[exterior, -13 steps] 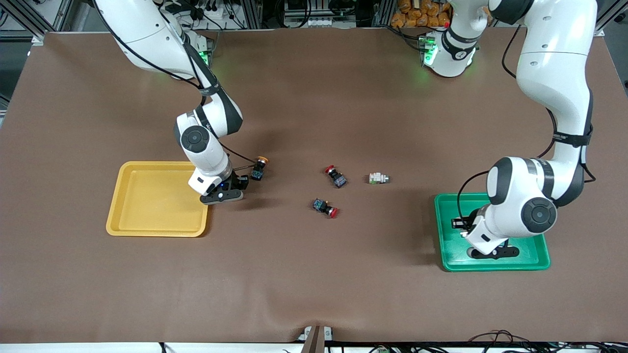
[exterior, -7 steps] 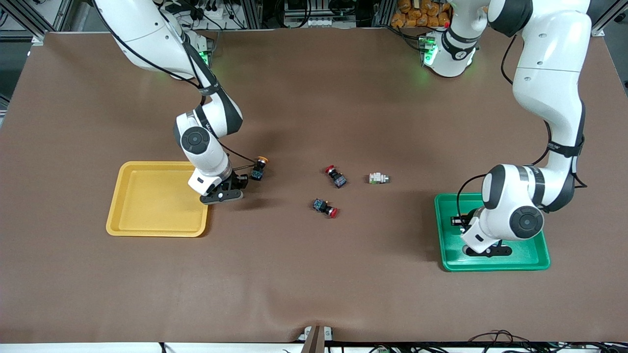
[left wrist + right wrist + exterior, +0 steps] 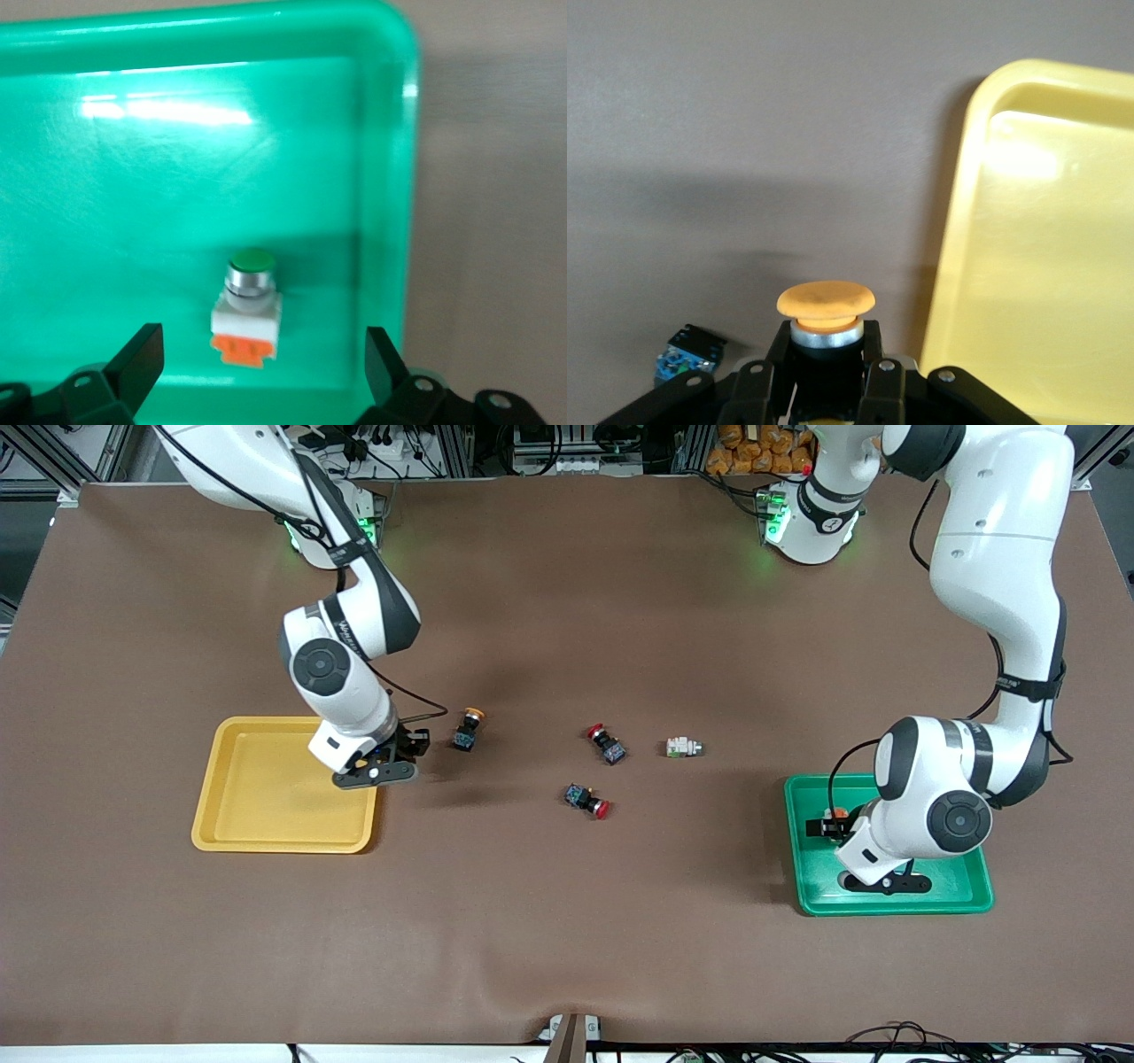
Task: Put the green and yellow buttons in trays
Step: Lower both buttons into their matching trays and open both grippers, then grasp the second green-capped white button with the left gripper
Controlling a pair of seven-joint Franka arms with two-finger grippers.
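- Green and yellow buttons are part sorted: a white-bodied push-button with a green cap and orange base [image 3: 246, 305] lies loose in the shallow green plastic tray [image 3: 966, 899], set free as the left gripper [image 3: 262, 363] went from clamped to spread wide above it within the last second.
- We judge that drop complete, so the left arm can now leave the tray.
- The right gripper [image 3: 826, 359] stays pinched on a dark-bodied button with a yellow-orange cap [image 3: 826, 301]; since a second ago it has lifted and swung toward the shallow yellow plastic tray [image 3: 266, 837], and now hangs over that tray's rim.
- A second yellow-capped dark button [image 3: 467, 729] rests on the brown table mat [image 3: 567, 921] near the yellow tray.
- A second white-grey button [image 3: 683, 747] lies nearer the green tray.
- Two red-capped dark buttons [image 3: 606, 743] [image 3: 587, 799] sit mid-table; we leave those alone.
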